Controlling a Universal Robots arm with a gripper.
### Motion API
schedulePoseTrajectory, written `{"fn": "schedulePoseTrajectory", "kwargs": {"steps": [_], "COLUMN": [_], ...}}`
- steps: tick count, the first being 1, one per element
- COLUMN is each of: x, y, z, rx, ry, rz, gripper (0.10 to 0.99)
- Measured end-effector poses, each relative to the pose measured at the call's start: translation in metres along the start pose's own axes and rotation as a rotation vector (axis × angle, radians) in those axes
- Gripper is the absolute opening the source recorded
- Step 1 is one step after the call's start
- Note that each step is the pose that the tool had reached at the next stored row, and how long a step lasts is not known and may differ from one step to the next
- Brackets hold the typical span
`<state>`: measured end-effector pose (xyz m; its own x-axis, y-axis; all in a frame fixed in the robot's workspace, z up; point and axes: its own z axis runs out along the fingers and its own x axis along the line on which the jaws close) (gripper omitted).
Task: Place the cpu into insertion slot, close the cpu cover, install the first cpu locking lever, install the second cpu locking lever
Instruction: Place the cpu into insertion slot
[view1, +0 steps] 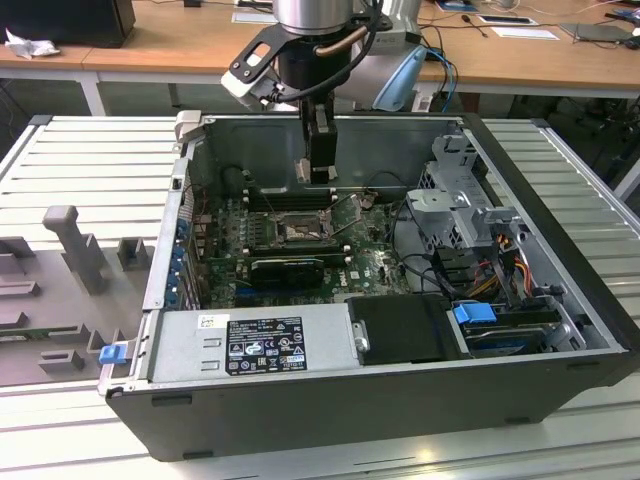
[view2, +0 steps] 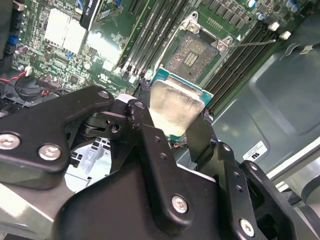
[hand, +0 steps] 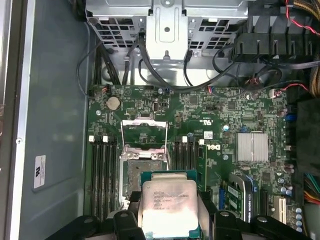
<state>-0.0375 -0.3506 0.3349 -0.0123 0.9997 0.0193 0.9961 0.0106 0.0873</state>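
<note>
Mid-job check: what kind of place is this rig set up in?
Probably a robotics lab or workshop: an open PC case sits on a slatted metal table, wooden desks stand behind it, and the claw holds a cpu over the motherboard.

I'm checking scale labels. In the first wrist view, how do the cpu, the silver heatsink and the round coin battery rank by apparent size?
1. cpu, though it is held in the gripper close to the camera, which makes it look larger.
2. silver heatsink.
3. coin battery.
</note>
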Motion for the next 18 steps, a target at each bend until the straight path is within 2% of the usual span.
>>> {"fn": "schedulePoseTrajectory", "kwargs": {"steps": [6, 18], "x": [-0.0001, -0.0001], "y": [-0.0004, -0.0006], "z": [0.0041, 0.0072], "rx": [0.000, 0.000], "ry": [-0.0002, 0.0000], "rz": [0.000, 0.000], "gripper": [0.529, 0.529]}}
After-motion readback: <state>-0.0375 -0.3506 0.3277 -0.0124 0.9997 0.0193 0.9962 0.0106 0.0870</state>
